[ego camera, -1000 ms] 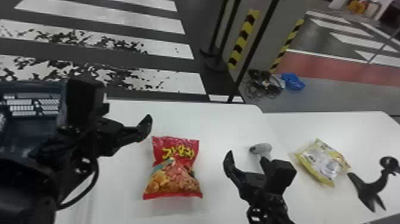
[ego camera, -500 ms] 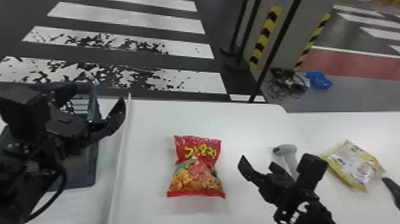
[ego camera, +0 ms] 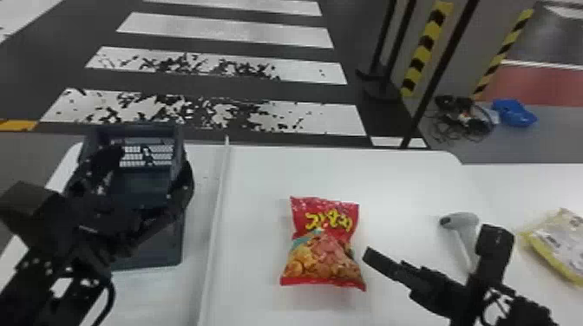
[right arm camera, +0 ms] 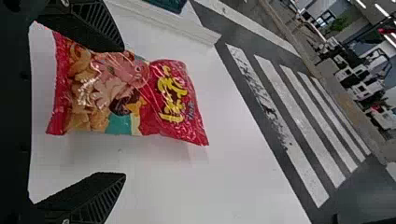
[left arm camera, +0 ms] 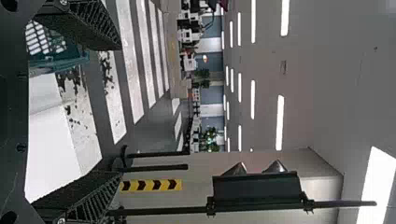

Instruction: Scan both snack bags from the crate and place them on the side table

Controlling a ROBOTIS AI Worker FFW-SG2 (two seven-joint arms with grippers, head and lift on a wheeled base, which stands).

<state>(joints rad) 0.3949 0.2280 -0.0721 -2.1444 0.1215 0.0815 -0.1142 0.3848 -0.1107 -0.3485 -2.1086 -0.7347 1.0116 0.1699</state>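
My left gripper (ego camera: 152, 162) is open over the dark crate (ego camera: 171, 242) at the left, and no object is between its fingers. The left wrist view shows this gripper (left arm camera: 121, 111) with its fingers wide apart and the crate's corner (left arm camera: 60, 58) beyond one of them. A red snack bag (ego camera: 323, 242) lies face up on the white table, between the two arms. Just right of it, my right gripper (ego camera: 433, 249) stands open. In the right wrist view the red bag (right arm camera: 126, 93) lies beyond the open gripper (right arm camera: 124, 112), nearer one finger. At the right edge lies a yellow snack bag (ego camera: 555, 242).
A grey-white handheld scanner (ego camera: 466, 229) rests on the table (ego camera: 390, 190) just behind my right gripper. A raised seam (ego camera: 217, 216) runs between the crate's table and the middle one. Black poles (ego camera: 433, 82) and a cable pile (ego camera: 466, 119) stand beyond the tables.
The head view has turned left, bringing the crate into fuller view. My left gripper has moved left, away from the red bag and over the crate. My right gripper has turned and sits slightly closer to that bag.
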